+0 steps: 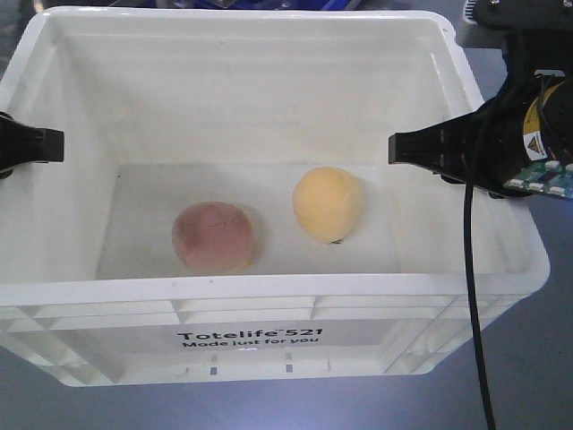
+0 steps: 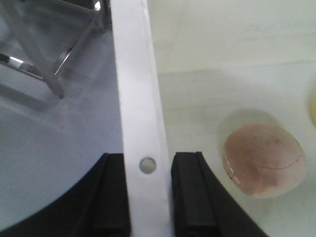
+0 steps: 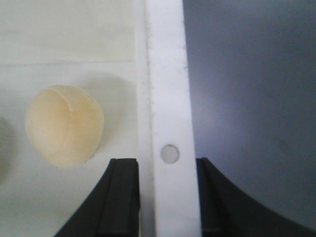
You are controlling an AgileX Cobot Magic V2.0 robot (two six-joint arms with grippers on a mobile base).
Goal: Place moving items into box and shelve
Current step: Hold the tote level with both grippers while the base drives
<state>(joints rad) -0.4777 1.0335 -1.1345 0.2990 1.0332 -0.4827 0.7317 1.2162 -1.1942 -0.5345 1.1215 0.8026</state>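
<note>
With the box lifted, check both holds: left gripper (image 2: pixel 148 163) astride the rim of the box (image 1: pixel 269 288) at 9 o'clock, right gripper (image 3: pixel 168 165) astride the opposite rim at 3 o'clock, fingers of each pressed flush against either side of the white lip and, judging by the wrist views, clamped on it. Keep that squeeze firm against slipping on smooth plastic. Move both arms together at matched speed, holding the rim level to avoid rolling the cargo. Note the cargo already inside, loose on the floor of the box: pink ball (image 1: pixel 212 236) toward 8 o'clock from the floor's middle, yellow-orange ball (image 1: pixel 328 204) toward 3 o'clock, apart and not touching. Avoid pulling the two rims outward or pushing them inward, probably enough to flex thin walls and loosen the hold. Watch the black cable (image 1: pixel 474 296) hanging past the rim near 4 o'clock, and steer clear of snagging it on the corner during the carry to the shelf.
</note>
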